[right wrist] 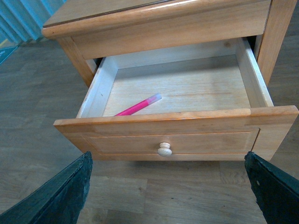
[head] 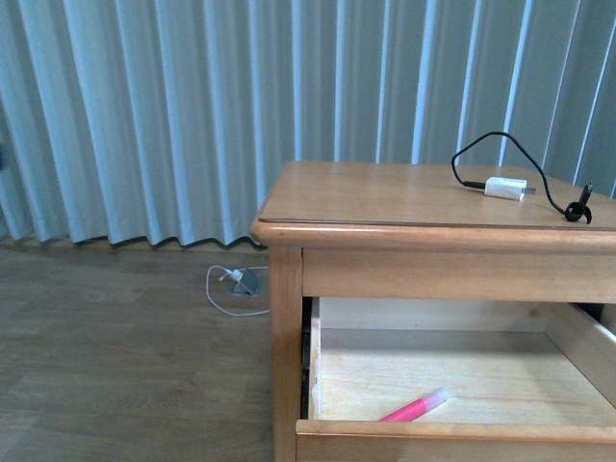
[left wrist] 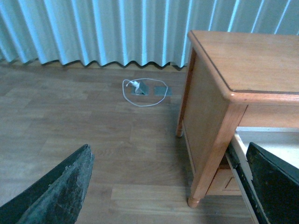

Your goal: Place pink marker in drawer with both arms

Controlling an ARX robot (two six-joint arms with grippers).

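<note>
The pink marker lies flat on the floor of the pulled-out drawer, near its front left corner, pale cap end pointing inward. A round knob sits on the drawer front. My right gripper is open, hanging in front of and below the drawer front with only floor between its fingers. My left gripper is open beside the nightstand's left front leg, one finger by the drawer's side. Neither arm shows in the front view.
On the nightstand top lie a white charger plug and its black cable. A white cable with a small grey block lies on the wooden floor by the pale blue curtain.
</note>
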